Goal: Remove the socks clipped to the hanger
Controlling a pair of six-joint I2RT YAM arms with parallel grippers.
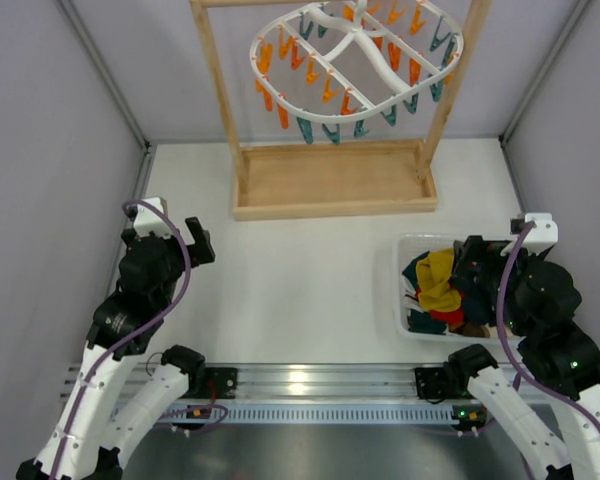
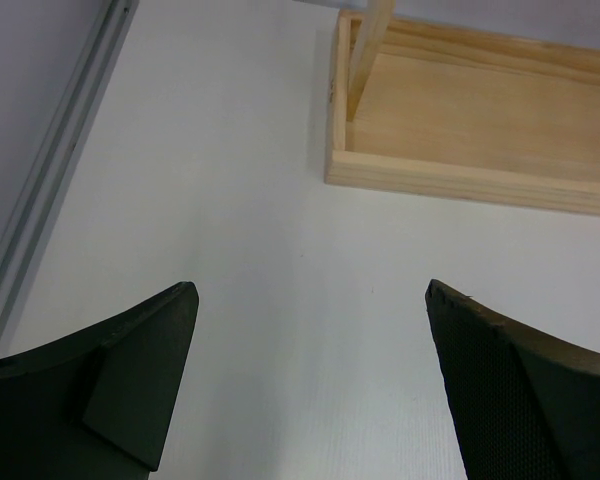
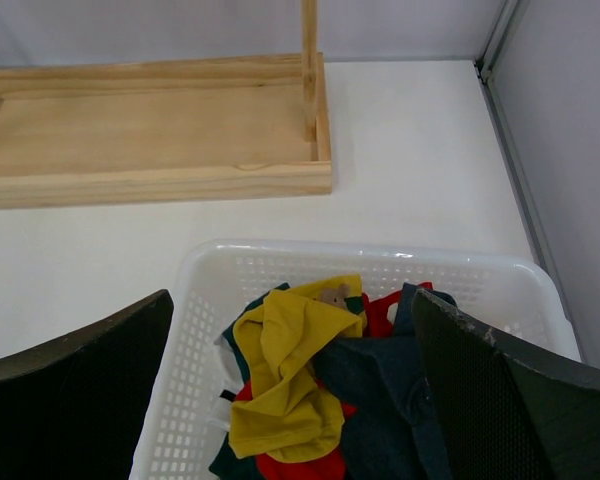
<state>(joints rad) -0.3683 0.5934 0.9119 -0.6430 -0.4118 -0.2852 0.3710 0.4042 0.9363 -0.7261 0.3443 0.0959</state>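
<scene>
Hanger: the white oval hanger (image 1: 355,70) hangs from the wooden stand (image 1: 335,180) at the far edge of the table (image 1: 300,290). Its orange and teal pegs (image 1: 325,88) dangle, and no sock shows in any of them.
Socks: the socks (image 3: 290,385) lie heaped in a white basket (image 3: 380,255) on the right side of the table, with a yellow one on top and red and dark ones beneath.
Left gripper: the left gripper (image 2: 312,295) has its jaws spread wide with nothing between them. It is over bare table, with the stand's base ahead and to its right.
Right gripper: the right gripper (image 3: 292,298) has its jaws spread wide and empty. It hovers over the basket, with the heap directly below.
Key relation: the hanger sits ahead of and high above both grippers, well apart from each. Its long axis runs across the table, and neither arm is clearly nearer.
Stage: judging by the bare pegs, nothing is left to unclip.
</scene>
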